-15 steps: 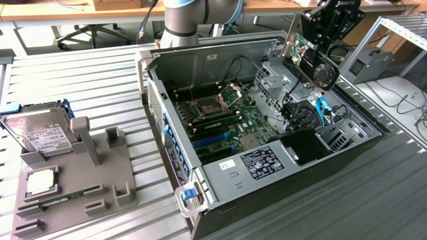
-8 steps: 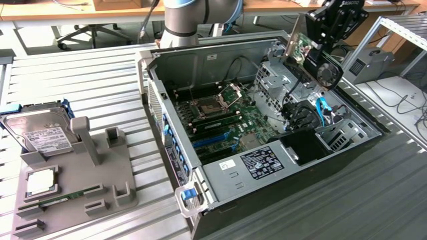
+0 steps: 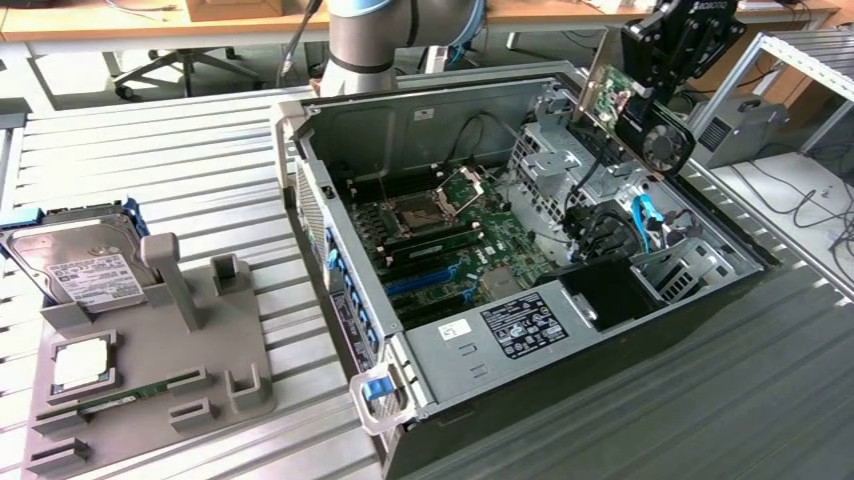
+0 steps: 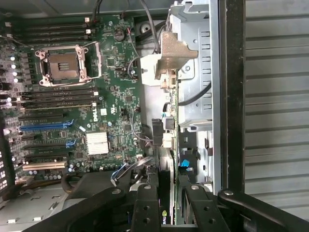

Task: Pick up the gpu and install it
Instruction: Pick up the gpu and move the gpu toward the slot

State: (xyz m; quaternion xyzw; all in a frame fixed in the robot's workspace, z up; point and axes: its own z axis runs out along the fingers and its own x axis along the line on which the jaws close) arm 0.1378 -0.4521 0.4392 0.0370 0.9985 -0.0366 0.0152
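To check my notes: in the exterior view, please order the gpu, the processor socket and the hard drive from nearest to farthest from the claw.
1. Green gpu card with black fan: held in the claw, above the grey computer case.
2. Square metal processor socket: inside it.
3. Silver hard drive with white label: far on the exterior view's left.

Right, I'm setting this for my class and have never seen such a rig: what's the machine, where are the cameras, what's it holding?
It is a robot arm with a gripper. One picture comes from a camera standing off the arm; the other from a camera on its wrist, looking down into an open computer case at the motherboard. The gripper is closed on the gpu, held above the case. On the table, at the exterior view's left, a grey holder carries a hard drive and a memory stick.
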